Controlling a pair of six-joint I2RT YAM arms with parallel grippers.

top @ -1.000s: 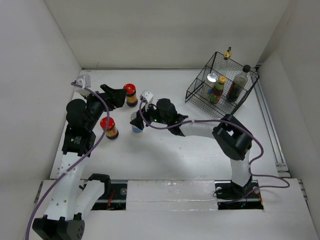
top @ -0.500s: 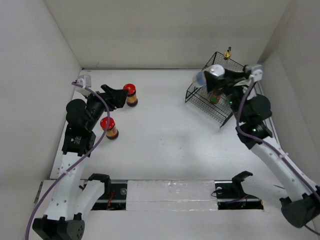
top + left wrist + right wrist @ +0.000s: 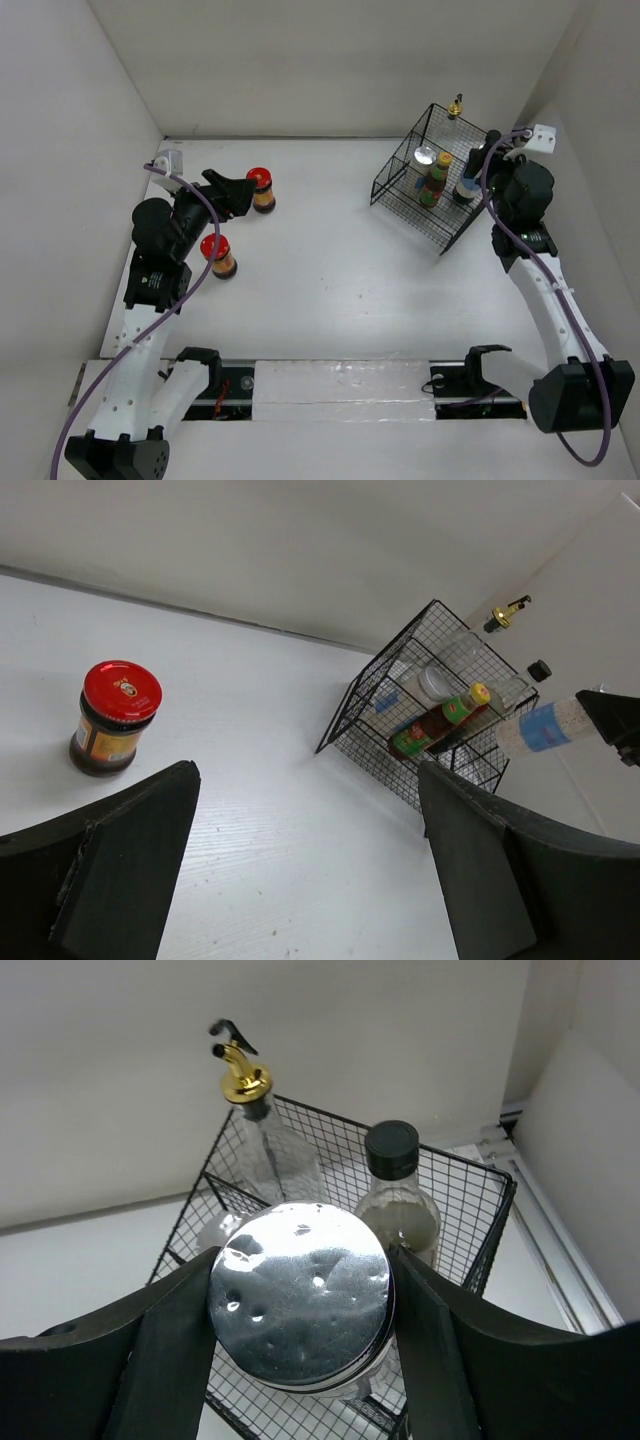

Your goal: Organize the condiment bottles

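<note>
My right gripper (image 3: 300,1310) is shut on a silver-lidded jar (image 3: 300,1305) and holds it above the black wire basket (image 3: 400,172), at its right side; the jar with its blue label also shows in the left wrist view (image 3: 545,728). In the basket are a clear gold-topped bottle (image 3: 252,1125), a black-capped bottle (image 3: 398,1195), a yellow-capped green bottle (image 3: 436,178) and another silver-lidded jar (image 3: 426,156). My left gripper (image 3: 240,190) is open and empty, just left of a red-capped dark jar (image 3: 261,188). A second red-capped jar (image 3: 218,255) stands nearer, beside the left arm.
The basket stands tilted at the back right, near the right wall. White walls close the table on the left, back and right. A metal rail (image 3: 540,250) runs along the right edge.
My right arm has swung with the silver-lidded jar from the table's middle left to the basket, and now holds it over the basket's right side. The left arm has not moved.
</note>
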